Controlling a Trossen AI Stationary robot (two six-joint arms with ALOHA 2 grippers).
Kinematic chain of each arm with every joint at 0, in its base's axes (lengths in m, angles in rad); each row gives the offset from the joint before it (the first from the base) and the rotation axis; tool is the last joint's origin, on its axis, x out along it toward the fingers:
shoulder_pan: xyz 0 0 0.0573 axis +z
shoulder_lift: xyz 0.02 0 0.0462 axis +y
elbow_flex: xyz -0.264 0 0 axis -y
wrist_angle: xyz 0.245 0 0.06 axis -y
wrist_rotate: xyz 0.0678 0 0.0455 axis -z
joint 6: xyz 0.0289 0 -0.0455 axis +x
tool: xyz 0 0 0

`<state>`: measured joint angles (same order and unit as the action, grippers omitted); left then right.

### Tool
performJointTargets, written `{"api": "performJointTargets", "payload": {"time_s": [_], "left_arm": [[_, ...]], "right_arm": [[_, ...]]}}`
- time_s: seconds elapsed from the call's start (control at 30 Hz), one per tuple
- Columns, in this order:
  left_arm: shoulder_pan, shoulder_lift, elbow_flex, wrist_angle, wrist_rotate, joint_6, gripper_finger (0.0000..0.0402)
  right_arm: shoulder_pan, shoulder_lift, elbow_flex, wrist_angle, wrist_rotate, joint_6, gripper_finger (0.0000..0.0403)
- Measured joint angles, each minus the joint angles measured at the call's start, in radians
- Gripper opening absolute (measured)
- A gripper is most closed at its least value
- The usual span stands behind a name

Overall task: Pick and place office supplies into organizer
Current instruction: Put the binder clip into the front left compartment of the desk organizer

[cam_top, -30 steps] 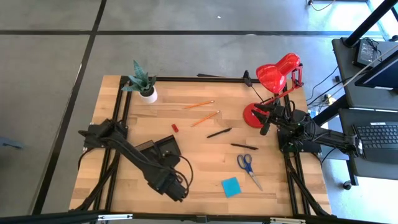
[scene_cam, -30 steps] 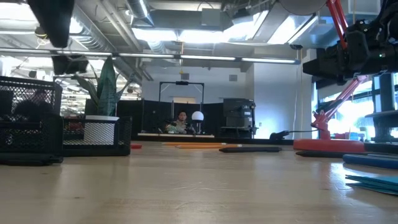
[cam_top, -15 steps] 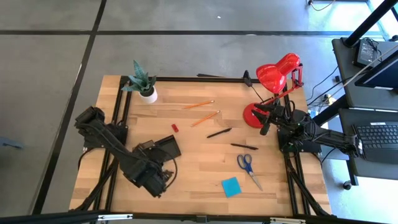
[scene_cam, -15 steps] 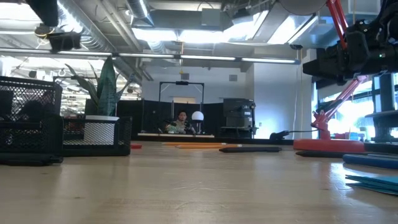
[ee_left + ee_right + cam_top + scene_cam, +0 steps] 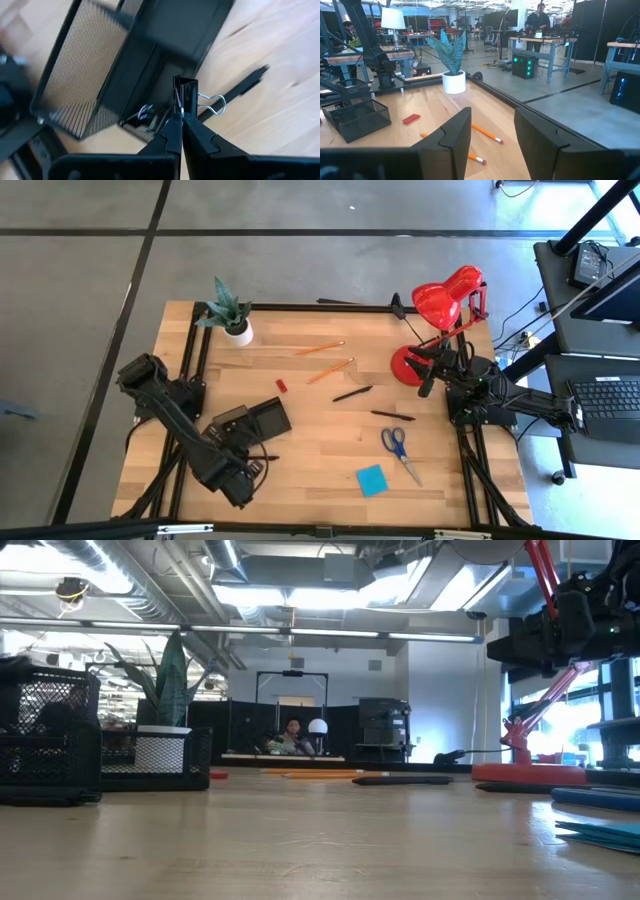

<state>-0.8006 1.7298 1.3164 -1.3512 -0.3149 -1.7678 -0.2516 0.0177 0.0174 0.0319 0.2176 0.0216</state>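
Observation:
The black mesh organizer [image 5: 258, 418] stands on the table's left half and also fills the left wrist view as the organizer [image 5: 100, 75]. My left gripper [image 5: 254, 458] hovers just at its near side, shut on a small black binder clip [image 5: 186, 94]. Two orange pencils [image 5: 320, 348] [image 5: 330, 370], a tiny red piece [image 5: 281, 385], two black pens [image 5: 352, 393] [image 5: 392, 416], blue-handled scissors [image 5: 400, 450] and a blue sticky pad [image 5: 371, 479] lie flat on the table. My right gripper [image 5: 428, 383] waits open beside the red lamp. My left gripper pinches the black binder clip between its two fingertips [image 5: 172, 125], on the lower end of the clip's black body [image 5: 181, 107]. The clip's wire handles [image 5: 212, 103] stick out to one side. It is lifted clear, above the organizer's edge and the table.
A red desk lamp [image 5: 440, 305] stands at the far right, and a potted plant [image 5: 230, 315] at the far left corner. A thin black pen [image 5: 245, 85] lies on the wood beside the organizer. Bare wood shows in the table's middle and near edge.
My left arm has swung from the table's near middle toward the left edge, carrying its gripper back to the organizer's near side. In the low view its gripper has left the upper left corner. The right arm and the loose supplies have kept still.

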Motion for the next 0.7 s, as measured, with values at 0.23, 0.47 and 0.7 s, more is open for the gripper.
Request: {"api": "performJointTargets", "payload": {"time_s": [0.23, 0.47, 0.7], "left_arm": [[-0.003, 0.000, -0.074, 0.040, 0.080, -0.037, 0.0002], [0.009, 0.000, -0.126, 0.045, 0.075, -0.053, 0.0002], [0.025, 0.000, -0.131, 0.044, 0.048, -0.036, 0.0002]], "right_arm": [[0.000, 0.000, 0.000, 0.000, 0.000, 0.000, 0.0154], [0.000, 0.000, 0.000, 0.000, 0.000, -0.001, 0.0154], [0.000, 0.000, 0.000, 0.000, 0.000, -0.003, 0.0154]]}}
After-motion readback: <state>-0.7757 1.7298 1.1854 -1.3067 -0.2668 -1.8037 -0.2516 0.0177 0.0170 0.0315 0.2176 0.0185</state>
